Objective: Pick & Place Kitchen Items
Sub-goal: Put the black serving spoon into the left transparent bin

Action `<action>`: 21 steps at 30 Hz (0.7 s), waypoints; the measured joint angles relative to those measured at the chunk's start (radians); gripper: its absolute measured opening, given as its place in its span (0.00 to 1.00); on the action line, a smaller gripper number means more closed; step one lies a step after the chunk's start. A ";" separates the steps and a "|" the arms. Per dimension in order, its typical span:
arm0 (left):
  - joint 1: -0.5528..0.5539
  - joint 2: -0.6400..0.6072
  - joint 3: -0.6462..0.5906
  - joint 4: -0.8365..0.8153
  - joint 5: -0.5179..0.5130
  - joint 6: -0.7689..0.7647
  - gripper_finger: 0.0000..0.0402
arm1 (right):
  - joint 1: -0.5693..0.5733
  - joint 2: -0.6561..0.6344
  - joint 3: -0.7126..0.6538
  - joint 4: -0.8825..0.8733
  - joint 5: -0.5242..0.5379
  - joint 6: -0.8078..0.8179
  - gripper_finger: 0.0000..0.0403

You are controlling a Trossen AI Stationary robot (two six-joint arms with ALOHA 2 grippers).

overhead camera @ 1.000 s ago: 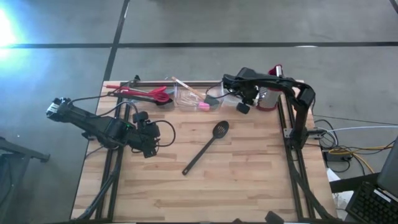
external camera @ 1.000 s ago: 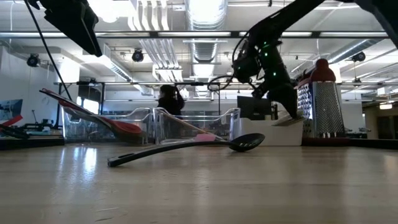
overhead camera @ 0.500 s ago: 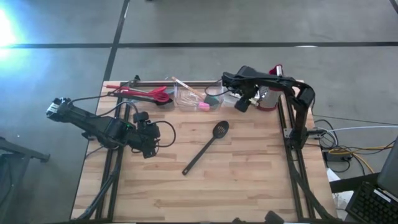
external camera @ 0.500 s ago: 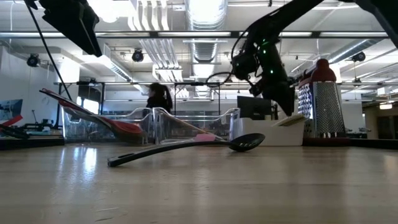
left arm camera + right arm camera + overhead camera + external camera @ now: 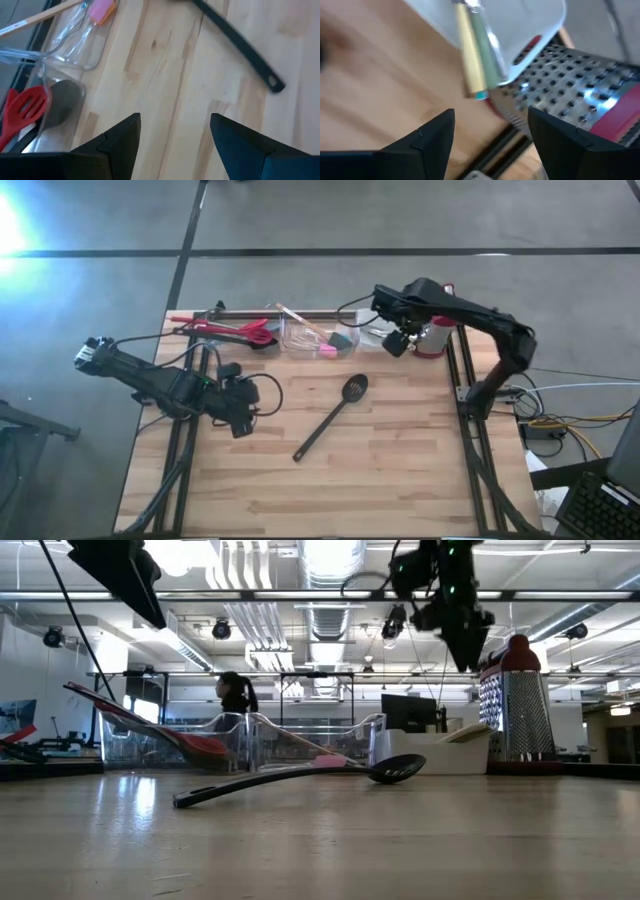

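A black slotted spoon (image 5: pixel 333 416) lies flat on the wooden table near its middle, also seen low across the table (image 5: pixel 300 778). A pale yellow-green utensil handle (image 5: pixel 476 55) lies in a white tub (image 5: pixel 525 22), its end sticking out over the rim. My right gripper (image 5: pixel 398 343) hangs open above that tub (image 5: pixel 450 752), touching nothing; the right wrist view shows the gripper (image 5: pixel 490 112) with nothing between its fingers. My left gripper (image 5: pixel 238 418) waits open over the table's left half, with bare wood between its fingers (image 5: pixel 175 117).
A clear tub (image 5: pixel 315 337) at the far edge holds a pink scraper (image 5: pixel 327 352) and a wooden-handled tool. Red utensils (image 5: pixel 235 330) lie left of it. A steel box grater (image 5: pixel 436 337) with a red top stands right of the white tub. A person walks in the room behind.
My right gripper has opened and risen well above the white tub. The pale utensil stays in the tub. The slotted spoon has not moved.
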 joint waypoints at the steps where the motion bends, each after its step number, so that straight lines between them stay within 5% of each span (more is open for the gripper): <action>1: 0.000 0.000 0.000 0.015 0.000 -0.007 0.61 | 0.015 -0.025 0.000 0.000 -0.026 0.021 0.60; 9: 0.000 0.032 -0.089 0.275 0.000 -0.098 0.61 | 0.178 -0.206 -0.002 0.005 -0.072 0.151 0.57; 21: 0.051 0.288 -0.107 0.623 -0.003 -0.151 0.61 | 0.397 -0.330 -0.002 0.040 -0.055 0.275 0.56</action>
